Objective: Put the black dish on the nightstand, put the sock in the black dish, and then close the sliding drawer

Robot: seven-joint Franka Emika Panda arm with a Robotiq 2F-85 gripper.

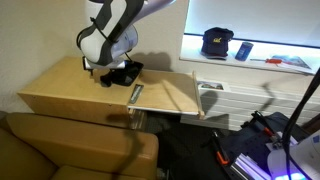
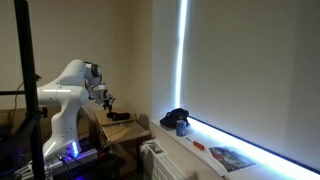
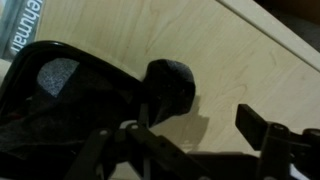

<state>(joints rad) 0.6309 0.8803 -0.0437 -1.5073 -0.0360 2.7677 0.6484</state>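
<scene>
The black dish (image 1: 124, 72) lies on the light tan nightstand (image 1: 60, 90), near its back. In the wrist view the dish (image 3: 60, 110) fills the left side. A dark rounded lump, the sock (image 3: 170, 85), sits at the dish's right rim and partly over the wood. My gripper (image 3: 190, 140) is well above the nightstand top beside the dish, open, with only bare wood between its fingers. In both exterior views the gripper (image 1: 103, 72) (image 2: 106, 100) hangs over the dish (image 2: 118, 117). The sliding drawer (image 1: 165, 97) stands pulled out to the side of the nightstand.
A brown padded seat (image 1: 70, 150) stands in front of the nightstand. A white radiator-like unit (image 1: 235, 95) is beyond the drawer. A dark cap with a yellow mark (image 1: 217, 42) and papers (image 1: 290, 62) lie on the windowsill. Cables and gear lie on the floor (image 1: 250, 150).
</scene>
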